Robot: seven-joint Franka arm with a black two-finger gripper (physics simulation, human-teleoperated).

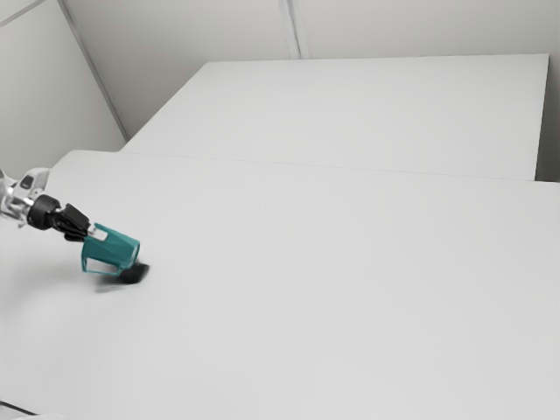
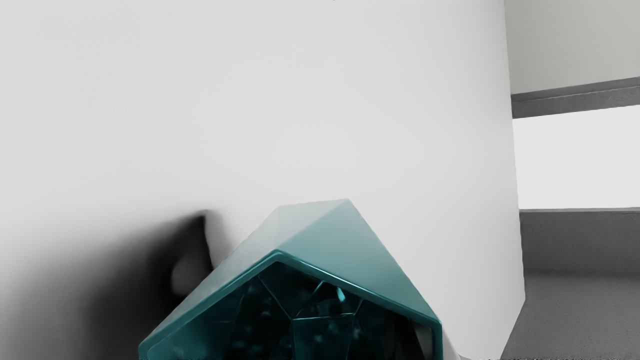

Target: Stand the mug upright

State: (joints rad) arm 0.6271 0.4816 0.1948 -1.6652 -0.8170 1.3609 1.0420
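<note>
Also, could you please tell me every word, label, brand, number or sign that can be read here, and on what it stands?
There are none that I can read: I see no lettering, number or sign on the mug, the table or the arm.

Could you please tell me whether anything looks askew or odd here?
Yes: the teal mug at the gripper is tilted well off upright, its open mouth facing the wrist camera, whereas a mug would normally stand on its base.
</note>
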